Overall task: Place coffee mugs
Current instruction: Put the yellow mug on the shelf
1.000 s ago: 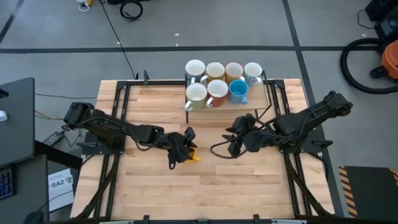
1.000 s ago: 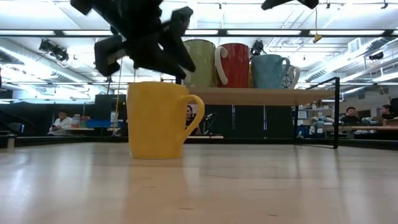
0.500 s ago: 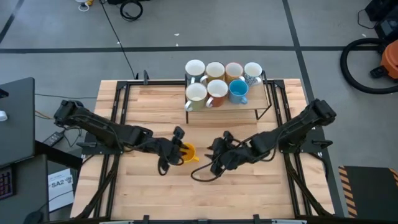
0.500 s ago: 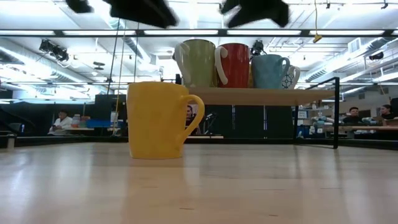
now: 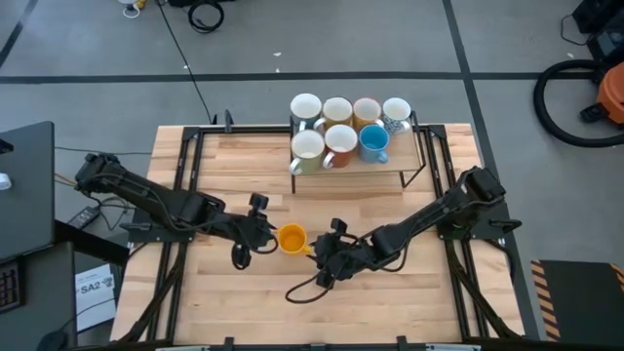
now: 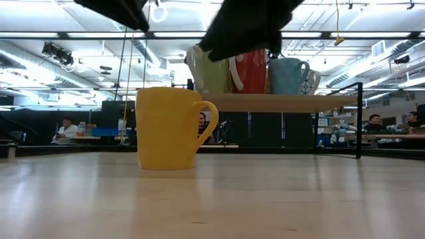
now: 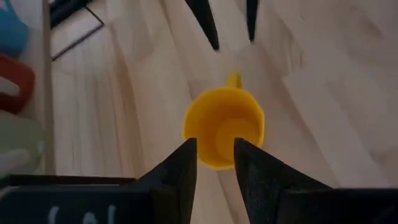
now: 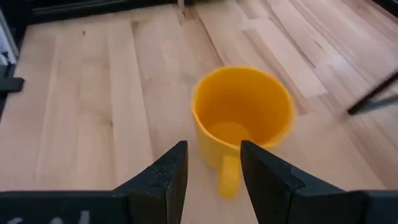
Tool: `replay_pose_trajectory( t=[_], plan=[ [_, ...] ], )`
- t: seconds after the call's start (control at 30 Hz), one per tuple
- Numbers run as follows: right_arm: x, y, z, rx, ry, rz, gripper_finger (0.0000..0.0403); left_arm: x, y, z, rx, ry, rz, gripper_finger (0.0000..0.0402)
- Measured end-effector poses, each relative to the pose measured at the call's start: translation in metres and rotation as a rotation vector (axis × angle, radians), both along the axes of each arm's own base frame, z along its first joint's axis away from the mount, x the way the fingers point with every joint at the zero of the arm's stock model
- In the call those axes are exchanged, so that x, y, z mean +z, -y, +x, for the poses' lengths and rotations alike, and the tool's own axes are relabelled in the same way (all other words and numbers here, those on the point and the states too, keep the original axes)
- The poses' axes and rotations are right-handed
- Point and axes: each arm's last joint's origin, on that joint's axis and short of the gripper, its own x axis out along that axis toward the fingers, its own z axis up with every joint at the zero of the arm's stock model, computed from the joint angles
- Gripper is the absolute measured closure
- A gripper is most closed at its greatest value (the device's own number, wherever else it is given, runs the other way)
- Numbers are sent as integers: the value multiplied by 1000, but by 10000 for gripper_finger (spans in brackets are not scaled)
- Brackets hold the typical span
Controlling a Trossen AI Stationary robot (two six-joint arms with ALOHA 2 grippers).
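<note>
Between the two claws, on bare wood of the table [image 5: 390, 292], stands the yellow mug [image 5: 291, 238], upright, handle toward the right gripper [image 5: 327, 255]. That claw hovers just beside the handle, fingers apart, gripping nothing. On the mug's opposite side hangs the left gripper [image 5: 255, 232], fingers also apart and empty. Well beyond both, seven other mugs [image 5: 341, 127] crowd a raised rack [image 5: 409, 174].

Bright overhead strip lighting, soft shadows, blurred dark arms

Yellow mug [image 5: 291, 238] upright on table; seven mugs [image 5: 341, 133] on shelf
</note>
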Motion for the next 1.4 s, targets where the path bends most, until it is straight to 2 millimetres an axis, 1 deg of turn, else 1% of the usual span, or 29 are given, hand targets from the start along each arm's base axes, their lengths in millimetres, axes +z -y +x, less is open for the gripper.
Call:
replay_pose_trajectory(
  t=[0.1, 0.17, 0.33, 0.53, 0.87, 1.03, 1.13, 1.17, 1.4],
  plan=[
    [-9, -1, 3, 11, -17, -19, 249, -2, -1, -6, 18, -37, -12, 288],
    [-14, -3, 7, 9, -11, -17, 249, 0, -1, -4, 25, -21, -28, 288],
    [-29, -2, 11, -6, -37, -50, 249, -2, -1, -6, 23, -52, -18, 288],
    [-41, 3, 15, -29, -67, -65, 249, -2, -1, -6, 23, -49, -19, 288],
    [-43, 13, 19, -44, -81, -46, 249, -2, -1, -6, 23, -48, -20, 288],
    [-54, 12, 24, -34, -94, -30, 249, -2, -1, -6, 23, -47, -20, 288],
    [-66, 12, 26, -32, -119, -38, 248, -2, -1, -6, 22, -47, -20, 288],
    [-67, 11, 26, -35, -115, -38, 248, -2, -1, -6, 23, -47, -20, 288],
    [-64, 13, 28, -59, -84, -48, 248, -2, -1, -6, 23, -46, -20, 288]
  ],
)
